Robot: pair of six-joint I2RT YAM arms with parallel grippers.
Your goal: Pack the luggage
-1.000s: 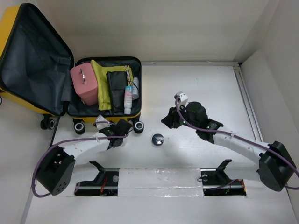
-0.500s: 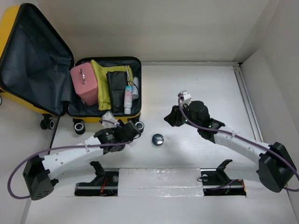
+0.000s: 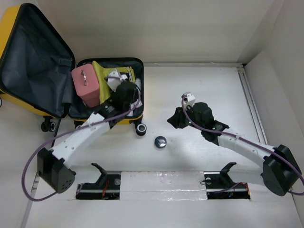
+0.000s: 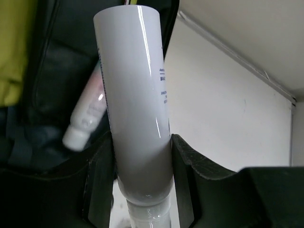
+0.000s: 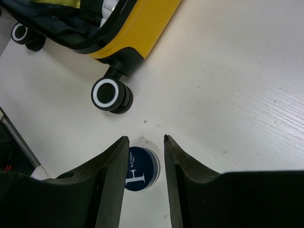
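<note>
Right pincer [image 5: 144, 138] part open, empty, poised over small round tin [image 5: 140, 168] mid-desk. Left pincer [image 4: 142, 185] clamps white tube [image 4: 135, 104] above luggage [image 3: 71, 71], lying open at desk's far-left corner.

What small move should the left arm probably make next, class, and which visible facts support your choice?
Probably lower the white tube a little into the luggage and release. The left gripper grips the tube near its cap end over the open compartment, above another tube already lying inside on the dark lining.
</note>
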